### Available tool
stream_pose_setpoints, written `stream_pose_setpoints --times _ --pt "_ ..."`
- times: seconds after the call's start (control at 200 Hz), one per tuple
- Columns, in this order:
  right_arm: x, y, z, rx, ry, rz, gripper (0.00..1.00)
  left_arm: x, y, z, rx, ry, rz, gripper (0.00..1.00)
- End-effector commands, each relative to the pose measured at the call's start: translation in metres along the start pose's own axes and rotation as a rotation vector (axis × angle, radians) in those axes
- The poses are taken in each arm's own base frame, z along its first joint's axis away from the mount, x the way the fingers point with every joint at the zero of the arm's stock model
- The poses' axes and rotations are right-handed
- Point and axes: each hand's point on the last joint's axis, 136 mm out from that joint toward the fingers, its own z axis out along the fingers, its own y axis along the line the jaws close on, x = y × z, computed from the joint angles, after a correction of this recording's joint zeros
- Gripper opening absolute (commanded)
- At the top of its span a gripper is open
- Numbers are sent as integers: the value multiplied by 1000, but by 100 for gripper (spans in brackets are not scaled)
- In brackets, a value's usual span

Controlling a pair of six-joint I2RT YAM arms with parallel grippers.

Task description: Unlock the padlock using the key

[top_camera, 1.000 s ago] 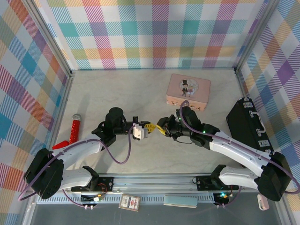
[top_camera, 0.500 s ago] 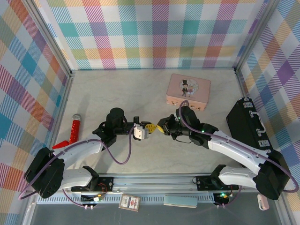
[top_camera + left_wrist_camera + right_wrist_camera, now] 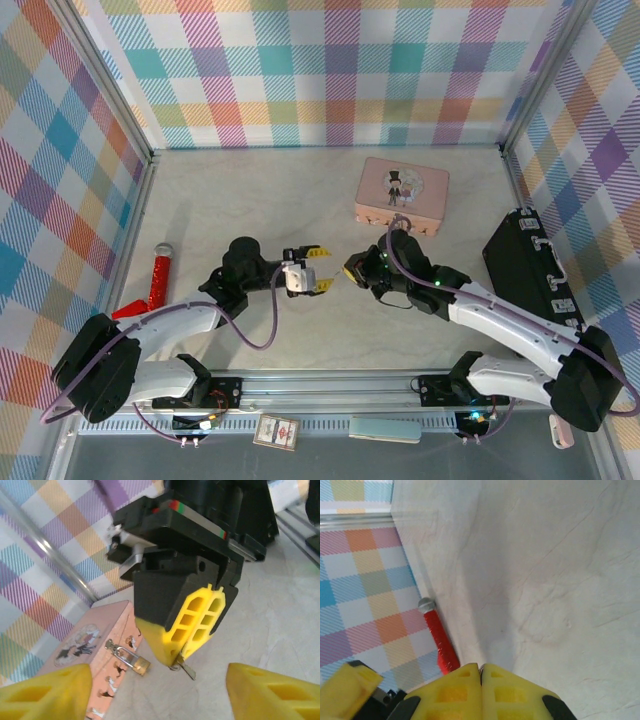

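1. Plaid walls of many colours close in 3 sides of a pale marbled bench (image 3: 250, 200).
2. At mid-bench the 2 arms point at each other. The left pincer (image 3: 321, 270) and the right pincer (image 3: 352, 270) stand tip to tip with a narrow gap between them.
3. The left pincer is wide open and holds nothing. In its own wrist view, its 2 yellow fingertips (image 3: 47, 692) sit far apart at the bottom corners.
4. The right pincer (image 3: 186, 647) is closed, its yellow fingers pressed flat together. It grips the key (image 3: 187, 669), a thin grey sliver that sticks out below the tips and slants down toward the bench.
5. In the right wrist view, the same fingers (image 3: 451, 692) meet with only a hairline seam between them.
6. The padlock (image 3: 136, 661) hangs on the clasp of the pink tin beyond the right pincer, to the left of its tips in the left wrist view. The brass body sits close to the key and the shackle points at the wall of the pink tin (image 3: 82, 647). The shackle looks shut, though it is too small to be sure.
7. From above, the pink tin (image 3: 402, 195) lies past the right pincer, toward the back wall.
8. A red tool (image 3: 158, 275) lies well off to the left pincer's outer side, near the left wall.
9. A black case (image 3: 525, 265) rests far out on the right pincer's outer side, against the right wall.
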Motion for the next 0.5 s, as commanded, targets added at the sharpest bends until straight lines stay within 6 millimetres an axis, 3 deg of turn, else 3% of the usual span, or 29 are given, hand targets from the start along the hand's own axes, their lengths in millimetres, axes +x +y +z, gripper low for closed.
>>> stream_pose_setpoints --times 0.0,0.075,0.155,0.325,0.495 --pt "-22 -5 -12 38 -129 -113 0 -33 21 -10 -122 -145 -136 100" --pt "-31 -3 -15 30 -181 -187 0 -34 45 -18 -248 -157 -344 100" --pt "-37 -2 -17 15 -227 -248 0 -22 69 -23 -364 -74 -604 100" --pt "-43 7 -18 -74 -302 -347 0 1 65 -20 -366 128 -963 100" --pt "-43 11 -16 -135 -361 -403 0 21 67 -32 -498 141 -1207 100"
